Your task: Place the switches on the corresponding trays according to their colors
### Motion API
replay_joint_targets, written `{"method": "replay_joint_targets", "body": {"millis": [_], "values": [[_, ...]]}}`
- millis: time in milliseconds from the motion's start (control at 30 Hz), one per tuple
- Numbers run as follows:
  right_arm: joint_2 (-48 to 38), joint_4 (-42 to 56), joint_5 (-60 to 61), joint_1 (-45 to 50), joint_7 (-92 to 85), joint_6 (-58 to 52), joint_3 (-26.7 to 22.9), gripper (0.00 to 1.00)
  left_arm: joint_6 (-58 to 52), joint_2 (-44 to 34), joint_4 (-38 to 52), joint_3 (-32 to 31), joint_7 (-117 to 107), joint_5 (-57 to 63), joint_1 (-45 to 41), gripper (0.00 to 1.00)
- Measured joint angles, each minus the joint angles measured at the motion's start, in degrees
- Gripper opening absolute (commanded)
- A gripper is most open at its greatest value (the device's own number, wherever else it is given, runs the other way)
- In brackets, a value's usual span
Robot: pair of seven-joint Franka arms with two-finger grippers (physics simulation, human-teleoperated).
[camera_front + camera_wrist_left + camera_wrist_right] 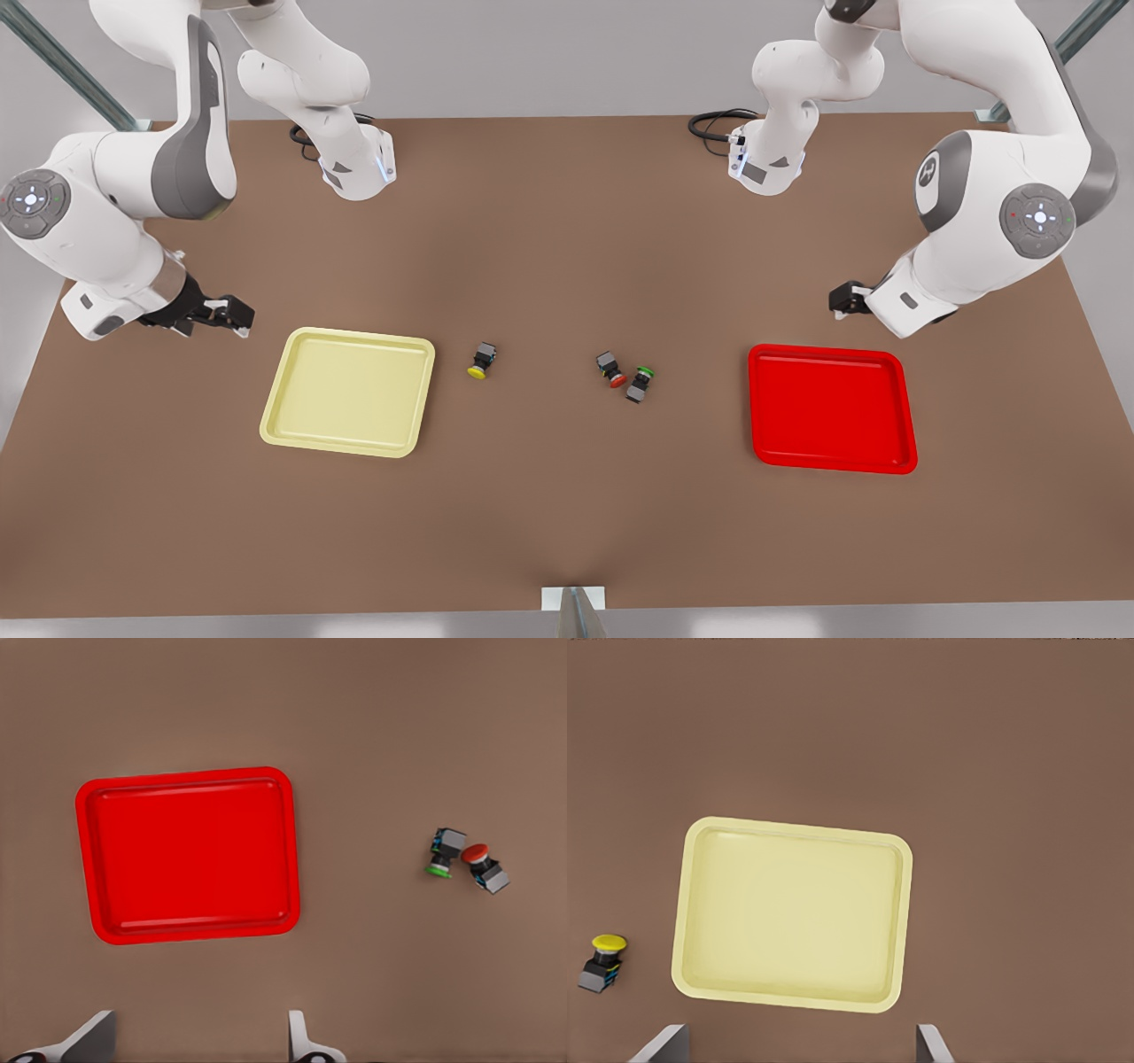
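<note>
The left claw (849, 299) hovers above the counter (549, 230) just behind the red tray (893, 416), and its wrist view shows its fingers (297, 1036) spread wide with nothing between them. The right claw (232, 315) hangs beside the yellow tray (292, 390), fingers (930, 1043) likewise wide and empty.

The yellow-capped switch (481, 360) lies tipped on its side just off the yellow tray's edge toward the counter's middle. The red-capped switch (610, 368) lies near the centre, touching or nearly touching the green-capped switch (640, 384), well apart from the red tray.

Both switches look small, rigid and light, likely to skid or roll on the round cap if nudged. The boxy dark body offers flat opposing faces, the better place to pinch. The red one's close neighbour leaves little room for a finger on that side.
</note>
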Motion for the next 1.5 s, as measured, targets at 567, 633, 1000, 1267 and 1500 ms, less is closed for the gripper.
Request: {"method": "replay_joint_targets", "body": {"millis": [567, 633, 1000, 1267, 1500], "values": [[12.12, 6.85, -2.44, 6.28, 10.2, 6.92, 8.78, 1.0, 35.46, 16.59, -10.15, -0.7, -60.23, -6.35, -23.03, 1.0], [13.62, 6.78, -3.51, 11.43, 20.17, 6.43, 8.79, 1.0, 36.18, 17.97, -10.41, -0.69, -64.69, -6.84, -24.97, 1.0], [24.07, -1.5, -9.27, 18.76, 52.89, 18.32, 16.78, 1.0, 41.42, 26.89, -9.8, -2.1, -68.32, -7.42, -29.6, 1.0], [27.77, -7.66, -10.59, 13.96, 52.95, 27.89, 17.31, 1.0, 45.48, 30.45, -9.88, -2.01, -67.77, -7.24, -28.99, 1.0], [32.04, -9.83, -11.42, 13.98, 53.77, 34.73, 17.31, 0.93, 46.15, 32.48, -9.8, -2.01, -67.77, -7.27, -28.99, 1.0]]}}
